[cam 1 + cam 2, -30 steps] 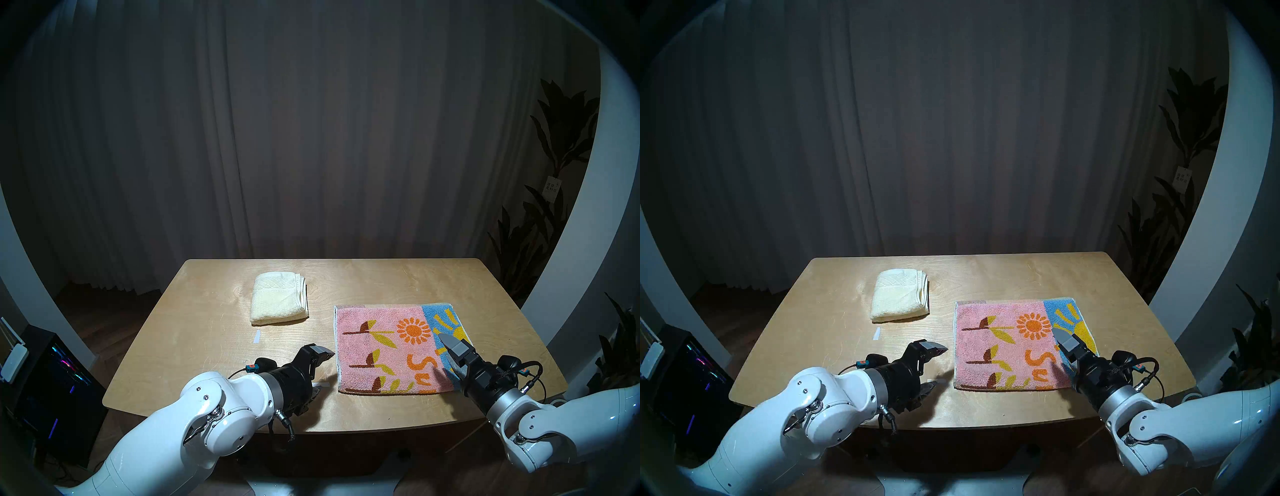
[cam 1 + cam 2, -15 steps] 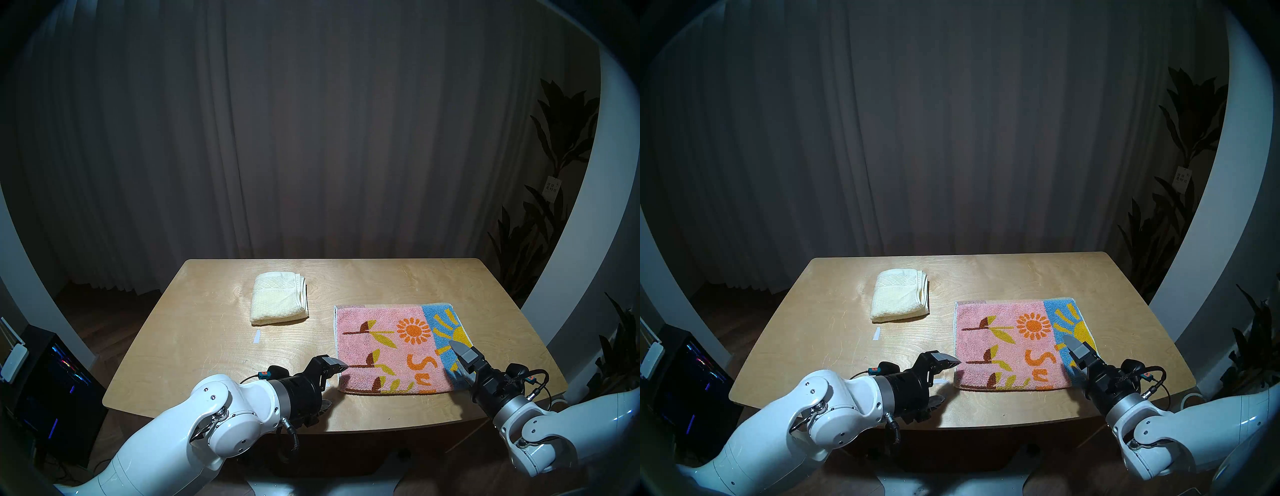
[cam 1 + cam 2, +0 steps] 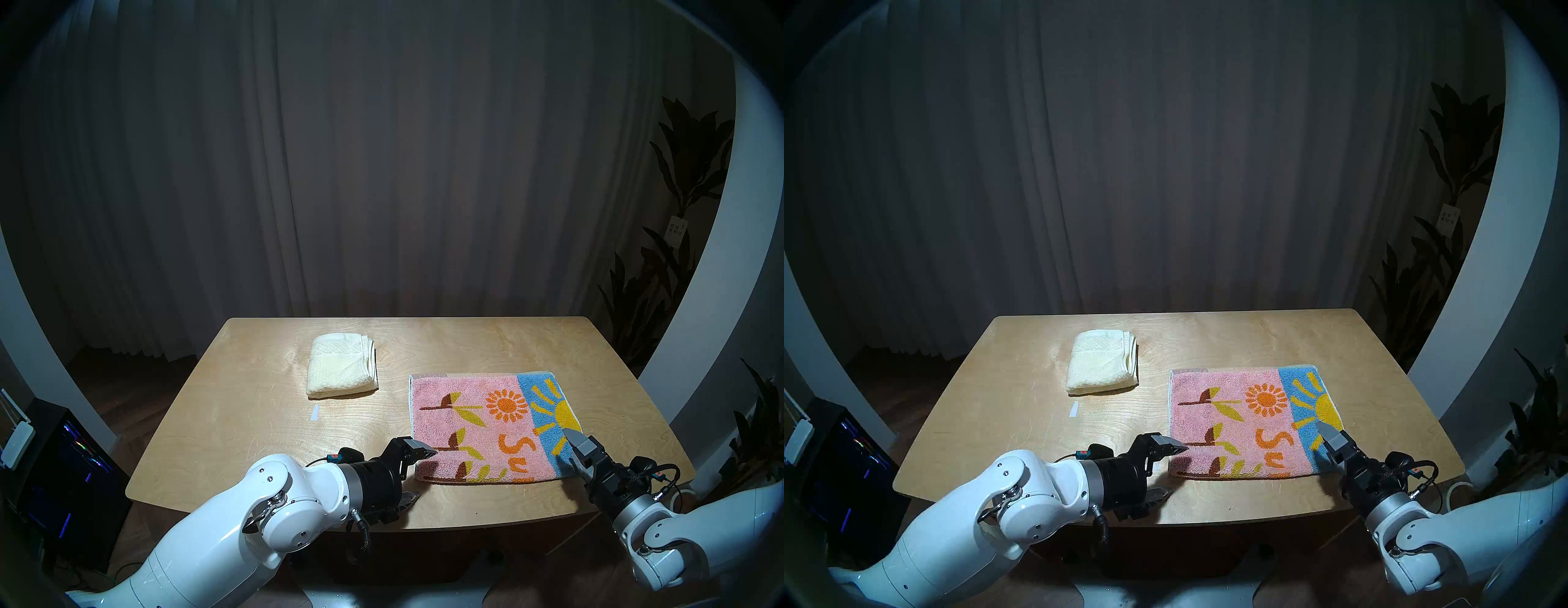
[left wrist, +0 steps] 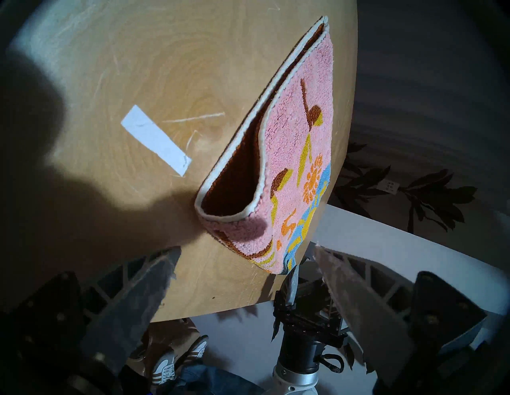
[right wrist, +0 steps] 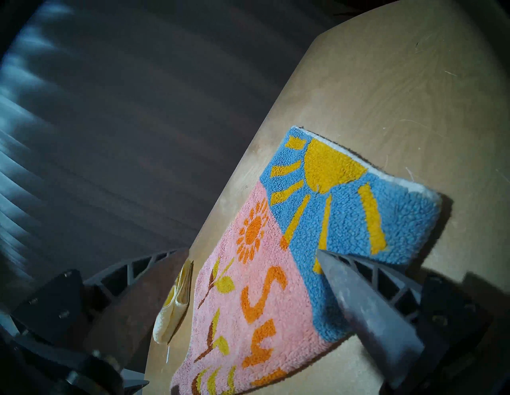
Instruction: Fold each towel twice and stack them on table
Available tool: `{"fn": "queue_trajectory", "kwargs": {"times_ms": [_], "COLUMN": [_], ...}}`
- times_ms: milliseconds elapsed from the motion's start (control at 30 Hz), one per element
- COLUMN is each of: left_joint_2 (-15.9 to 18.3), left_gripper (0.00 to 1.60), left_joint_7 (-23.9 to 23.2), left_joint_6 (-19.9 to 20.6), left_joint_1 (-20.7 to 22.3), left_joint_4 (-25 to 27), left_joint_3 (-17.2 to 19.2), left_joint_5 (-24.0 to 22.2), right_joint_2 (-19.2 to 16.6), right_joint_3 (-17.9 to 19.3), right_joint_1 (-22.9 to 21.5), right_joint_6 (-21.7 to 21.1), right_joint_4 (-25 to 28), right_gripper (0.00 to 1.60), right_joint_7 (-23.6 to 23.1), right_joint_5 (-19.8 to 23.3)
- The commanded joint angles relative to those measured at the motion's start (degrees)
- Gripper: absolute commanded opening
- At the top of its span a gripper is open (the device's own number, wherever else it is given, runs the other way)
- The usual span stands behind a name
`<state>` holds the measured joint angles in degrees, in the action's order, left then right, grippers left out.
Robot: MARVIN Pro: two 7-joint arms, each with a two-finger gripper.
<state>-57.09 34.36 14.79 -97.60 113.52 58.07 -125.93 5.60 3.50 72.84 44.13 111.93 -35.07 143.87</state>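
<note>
L gripper (image 3: 418,471) moved to sun towel (image 3: 488,424) near-left corner | R gripper (image 3: 572,456) back to near-right corner | both open, empty | 2nd fold prob. next

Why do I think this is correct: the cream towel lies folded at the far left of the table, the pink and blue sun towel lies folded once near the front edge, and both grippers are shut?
One detail is wrong: both grippers are open. The left wrist view shows the left gripper with jaws apart before the pink and blue sun towel; the right wrist view shows the right gripper likewise. The cream towel and table are as you say.
</note>
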Motion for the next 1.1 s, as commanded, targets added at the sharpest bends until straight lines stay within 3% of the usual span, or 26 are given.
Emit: {"fn": "queue_trajectory", "kwargs": {"times_ms": [0, 567, 1067], "left_joint_2": [-1.9, -3.5, -4.0], "left_gripper": [1.6, 1.6, 1.6], "left_joint_7": [-0.5, -0.4, 0.2], "left_joint_6": [1.7, 5.2, 6.0], "left_joint_1": [2.7, 5.6, 7.7], "left_joint_4": [-0.6, -3.9, -7.4], "left_joint_3": [-0.5, -2.4, -2.8], "left_joint_5": [-0.8, -2.5, -2.0], "right_joint_2": [0.1, 0.1, 0.1], "right_joint_3": [-0.4, -2.3, -3.5], "right_joint_1": [1.1, 3.2, 4.5], "right_joint_6": [0.1, -0.1, -0.5], "right_joint_4": [-0.4, -2.3, -3.9], "right_gripper": [1.6, 1.6, 1.6], "right_joint_7": [-3.5, -11.1, -17.9], "right_joint_5": [1.3, 4.8, 8.1]}}
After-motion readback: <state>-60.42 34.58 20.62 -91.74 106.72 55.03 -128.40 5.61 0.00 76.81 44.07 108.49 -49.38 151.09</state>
